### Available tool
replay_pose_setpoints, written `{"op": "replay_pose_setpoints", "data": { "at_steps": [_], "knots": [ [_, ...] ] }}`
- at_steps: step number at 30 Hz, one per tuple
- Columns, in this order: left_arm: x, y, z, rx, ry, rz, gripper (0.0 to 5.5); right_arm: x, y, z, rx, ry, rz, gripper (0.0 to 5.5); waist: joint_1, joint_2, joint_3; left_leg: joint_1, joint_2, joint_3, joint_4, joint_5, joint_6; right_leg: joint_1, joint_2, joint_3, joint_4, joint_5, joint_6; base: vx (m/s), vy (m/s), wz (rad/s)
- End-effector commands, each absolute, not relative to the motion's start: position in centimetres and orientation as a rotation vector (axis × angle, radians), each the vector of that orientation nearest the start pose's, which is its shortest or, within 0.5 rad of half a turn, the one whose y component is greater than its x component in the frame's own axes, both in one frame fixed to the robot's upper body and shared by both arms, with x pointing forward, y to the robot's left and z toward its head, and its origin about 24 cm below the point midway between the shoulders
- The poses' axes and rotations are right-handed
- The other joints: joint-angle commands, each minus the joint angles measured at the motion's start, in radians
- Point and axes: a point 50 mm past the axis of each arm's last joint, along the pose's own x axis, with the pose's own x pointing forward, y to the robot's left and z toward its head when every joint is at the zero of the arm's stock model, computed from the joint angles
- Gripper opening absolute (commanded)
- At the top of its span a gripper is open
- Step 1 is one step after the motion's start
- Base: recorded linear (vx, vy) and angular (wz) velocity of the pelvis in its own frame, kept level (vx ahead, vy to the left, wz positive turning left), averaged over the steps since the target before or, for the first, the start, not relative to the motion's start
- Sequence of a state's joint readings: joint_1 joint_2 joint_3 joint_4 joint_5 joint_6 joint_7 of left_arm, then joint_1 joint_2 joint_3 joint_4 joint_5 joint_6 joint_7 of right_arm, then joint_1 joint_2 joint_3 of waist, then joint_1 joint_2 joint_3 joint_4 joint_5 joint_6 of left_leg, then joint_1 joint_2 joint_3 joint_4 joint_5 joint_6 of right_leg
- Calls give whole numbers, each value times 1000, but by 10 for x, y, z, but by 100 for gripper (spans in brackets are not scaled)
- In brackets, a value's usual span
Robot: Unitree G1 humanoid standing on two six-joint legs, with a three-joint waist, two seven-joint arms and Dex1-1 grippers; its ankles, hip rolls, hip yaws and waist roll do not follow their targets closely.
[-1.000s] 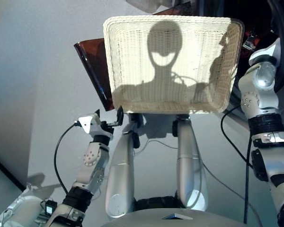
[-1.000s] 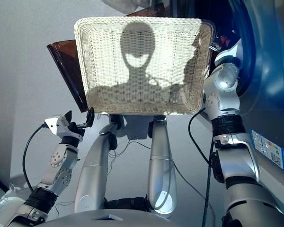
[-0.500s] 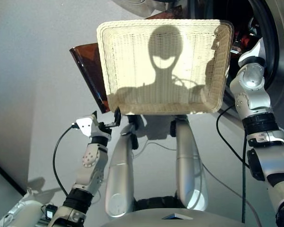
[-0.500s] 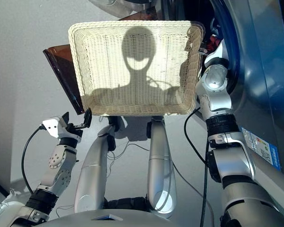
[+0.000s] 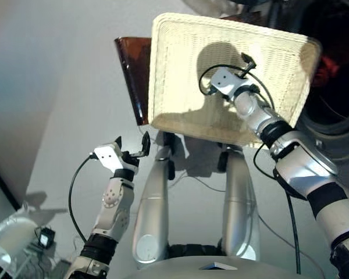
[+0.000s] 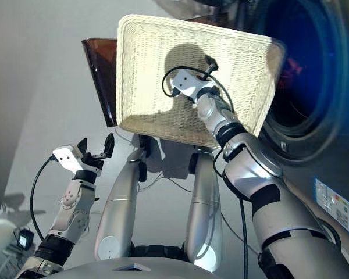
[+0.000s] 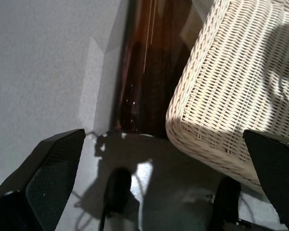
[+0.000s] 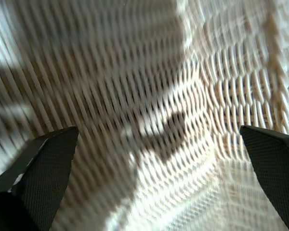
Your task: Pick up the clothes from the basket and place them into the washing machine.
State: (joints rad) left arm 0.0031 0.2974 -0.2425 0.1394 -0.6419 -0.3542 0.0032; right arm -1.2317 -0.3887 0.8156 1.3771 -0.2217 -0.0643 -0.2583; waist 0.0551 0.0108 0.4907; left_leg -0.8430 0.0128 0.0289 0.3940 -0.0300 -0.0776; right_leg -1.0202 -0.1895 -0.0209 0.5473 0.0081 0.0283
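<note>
Right gripper, fingers spread, over wicker basket; left gripper, spread, beside basket corner; washing machine to the right of the basket.

The washing machine is cut off by the edge in both eye views, so only part of its round opening shows to the right of the basket. Something reddish lies in the dark of the drum just beside the basket's right rim; it is too dim to say what it is. The brown panel on the basket's left side is largely hidden behind the basket. The right claw over the basket shows its two fingers spread in its own wrist view. In the right wrist view the wicker is smeared by blur.
</note>
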Motion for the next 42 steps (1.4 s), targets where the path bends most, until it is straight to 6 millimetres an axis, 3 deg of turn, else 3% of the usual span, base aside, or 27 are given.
{"op": "replay_pose_setpoints", "data": {
  "at_steps": [1, 5, 9, 12, 16, 20, 22, 23, 25, 30, 33, 36, 42],
  "knots": [
    [228, 173, 51, -348, -209, -128, 550, 418, -218, 168, -1518, 40, -162, 550, 1, 22, -27, 14, 6, 10, 154, -130, 27, -13, -1, 78, -182, 140, 54, 0, 0, 0],
    [229, 172, 54, -341, -223, -126, 550, 417, -218, 164, -1508, 12, -170, 550, 1, 24, -26, 22, 9, 11, 151, -129, 27, -13, 0, 79, -175, 138, 54, 0, 0, 0],
    [232, 175, 54, -316, -222, -94, 550, 417, -195, 157, -1434, -67, -118, 550, -20, 6, -27, 40, 15, 15, 144, -130, 25, 0, 5, 78, -175, 134, 54, 0, 0, 0],
    [233, 179, 53, -292, -218, -58, 550, 414, -175, 150, -1287, -157, -86, 550, -41, -15, -31, 65, 21, 16, 130, -129, 21, 26, 9, 72, -184, 133, 55, 0, 0, 0],
    [232, 184, 49, -274, -205, -17, 550, 396, -163, 144, -1091, -299, -49, 550, -68, -45, -42, 123, 29, 8, 92, -125, 16, 93, 7, 59, -214, 132, 64, 26, -9, -29],
    [229, 194, 36, -258, -156, 35, 550, 360, -179, 124, -833, -341, -51, 550, -90, -73, -62, 209, 27, 2, 38, -114, 19, 185, -7, 45, -257, 141, 76, 83, -23, -57],
    [228, 196, 33, -252, -145, 44, 550, 352, -183, 117, -787, -326, -49, 550, -92, -77, -66, 228, 25, -2, 30, -113, 21, 209, -11, 42, -267, 143, 79, 83, -25, -84],
    [227, 201, 30, -234, -134, 55, 550, 337, -193, 108, -637, -314, -58, 550, -91, -80, -73, 270, 27, -9, 15, -117, 22, 263, -15, 31, -285, 141, 83, 99, -31, -64],
    [224, 204, 25, -224, -116, 65, 550, 324, -199, 100, -543, -304, -59, 550, -93, -84, -81, 313, 24, -14, -11, -111, 24, 312, -20, 21, -310, 144, 88, 107, -17, 10],
    [218, 209, 11, -197, -63, 59, 550, 292, -212, 71, -246, -205, -10, 550, -93, -93, -112, 416, 18, -25, -75, -93, 22, 449, -48, -15, -380, 160, 104, 89, 1, 17],
    [218, 210, 5, -170, -35, 55, 550, 274, -223, 48, -96, -123, -47, 550, -103, -93, -135, 469, 16, -29, -123, -63, 14, 527, -76, -56, -418, 165, 114, 79, 10, 225],
    [216, 215, -3, -136, 8, 81, 550, 264, -223, 26, 17, -36, -79, 550, -108, -97, -162, 535, 21, -37, -173, -52, 13, 594, -74, -77, -447, 172, 123, 88, 49, 321],
    [208, 227, -14, -96, 69, 132, 550, 244, -220, -2, 71, 77, -75, 550, -120, -115, -222, 640, 24, -29, -246, -41, 20, 698, -64, -82, -510, 196, 140, 93, 61, 4]
  ]
}}
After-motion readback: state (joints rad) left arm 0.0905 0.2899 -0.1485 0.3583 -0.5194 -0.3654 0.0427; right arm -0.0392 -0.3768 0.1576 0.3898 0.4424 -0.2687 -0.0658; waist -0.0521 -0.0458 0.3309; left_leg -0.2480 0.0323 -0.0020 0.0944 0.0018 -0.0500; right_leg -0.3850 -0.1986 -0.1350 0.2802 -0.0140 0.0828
